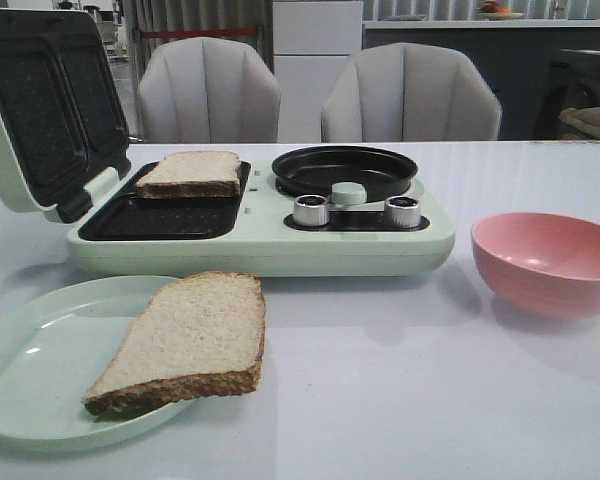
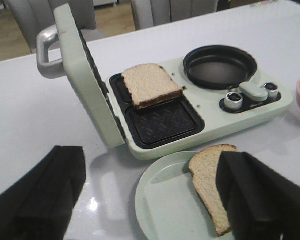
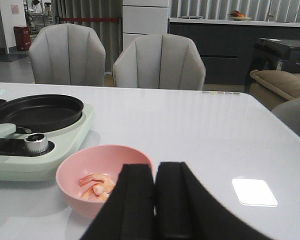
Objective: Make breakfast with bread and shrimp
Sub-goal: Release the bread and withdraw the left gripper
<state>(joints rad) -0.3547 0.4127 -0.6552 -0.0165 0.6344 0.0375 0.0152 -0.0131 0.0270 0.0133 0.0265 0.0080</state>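
Note:
One slice of bread [image 1: 190, 172] [image 2: 150, 84] lies on the far grill plate of the open pale green sandwich maker [image 1: 260, 240] [image 2: 205, 120]. A second slice of bread [image 1: 185, 340] [image 2: 210, 180] rests on the pale green plate [image 1: 40, 370] [image 2: 165, 205], overhanging its right rim. Pink-orange shrimp [image 3: 96, 185] lie inside the pink bowl [image 1: 548, 262] [image 3: 85, 172]. My left gripper [image 2: 150, 200] hangs open above the plate, one finger over the bread's edge. My right gripper [image 3: 156, 200] is mostly closed, just beside the bowl. Neither gripper shows in the front view.
The sandwich maker's lid [image 1: 40, 110] stands raised at the left. A round black pan [image 1: 344, 170] [image 3: 37, 111] and two silver knobs [image 1: 311, 210] sit on its right half. Two grey chairs [image 1: 410, 95] stand behind the table.

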